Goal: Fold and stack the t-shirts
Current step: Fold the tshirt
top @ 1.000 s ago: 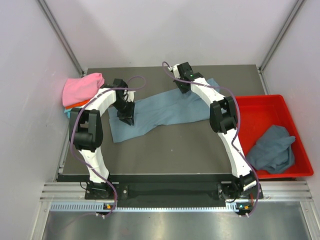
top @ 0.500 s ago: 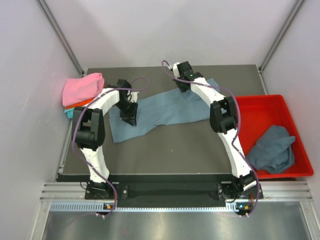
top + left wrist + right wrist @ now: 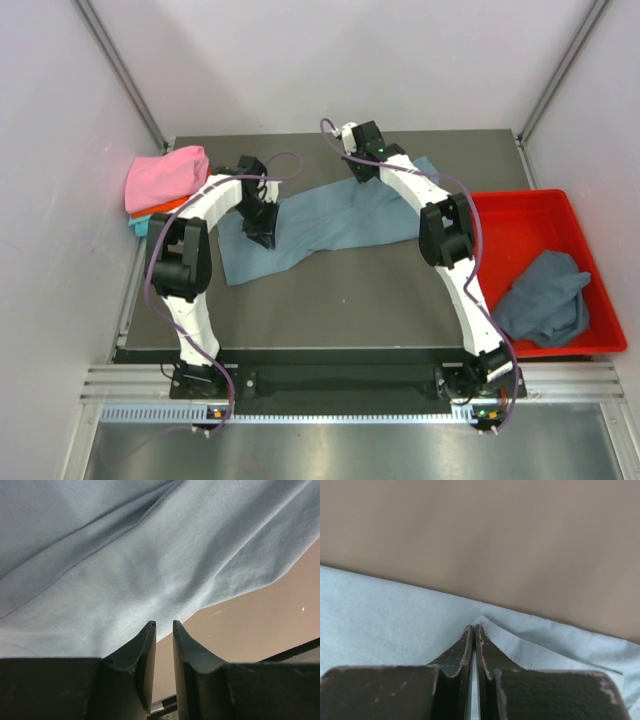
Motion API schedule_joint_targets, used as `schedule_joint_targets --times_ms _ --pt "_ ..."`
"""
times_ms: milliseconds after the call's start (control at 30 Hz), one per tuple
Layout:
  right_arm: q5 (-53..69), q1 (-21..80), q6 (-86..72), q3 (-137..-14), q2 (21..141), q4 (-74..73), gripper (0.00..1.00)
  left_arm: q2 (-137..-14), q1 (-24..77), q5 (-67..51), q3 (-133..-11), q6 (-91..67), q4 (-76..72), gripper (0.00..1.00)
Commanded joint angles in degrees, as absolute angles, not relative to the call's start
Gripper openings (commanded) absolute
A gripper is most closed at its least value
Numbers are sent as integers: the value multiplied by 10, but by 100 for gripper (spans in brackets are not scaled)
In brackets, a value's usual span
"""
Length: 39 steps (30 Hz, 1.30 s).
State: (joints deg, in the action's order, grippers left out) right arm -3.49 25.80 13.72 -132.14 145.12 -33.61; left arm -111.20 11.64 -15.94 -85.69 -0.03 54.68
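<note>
Dark grey surface (image 3: pixel 350 310) carries a slate blue-grey cotton t-shirt (image 3: pixel 320 225) spread across its centre, from 9 towards 1 o'clock. Its far hem is pinched in the clenched right hand (image 3: pixel 474 628). The left hand (image 3: pixel 164 625), slightly parted, grips nothing at the 9 o'clock end. Spreading flat seems in hand; next, the left must pinch that edge.

Robotics lab test cell, seen from above: a left arm (image 3: pixel 185 260) and a right arm (image 3: pixel 445 235), white with black joints, stand bolted by an aluminium rail (image 3: pixel 340 385) across the bottom of the frame, with purple cables (image 3: pixel 148 280) looped along their links. Plain white panels (image 3: pixel 60 200) box in the dark table (image 3: pixel 400 300) at left, right and top — bare metal struts (image 3: pixel 118 70) run down the upper corners. A blue-grey t-shirt (image 3: pixel 320 225) lies mid-table.
</note>
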Motion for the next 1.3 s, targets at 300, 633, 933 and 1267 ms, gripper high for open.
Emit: schedule_joint_targets --times_ms 300,633,933,1267 --pt "-23 272 127 -1353 1426 -294 0 -1124 127 -148 -882 2 542 25" --pt "-20 279 136 -1363 1437 -282 0 -1126 131 -142 -883 1 542 25" --pt "-13 283 146 -1365 1441 -277 0 -1126 134 -141 -884 1 542 24" --pt "-64 278 132 -1332 1392 -275 64 -1122 134 -119 -890 1 546 27"
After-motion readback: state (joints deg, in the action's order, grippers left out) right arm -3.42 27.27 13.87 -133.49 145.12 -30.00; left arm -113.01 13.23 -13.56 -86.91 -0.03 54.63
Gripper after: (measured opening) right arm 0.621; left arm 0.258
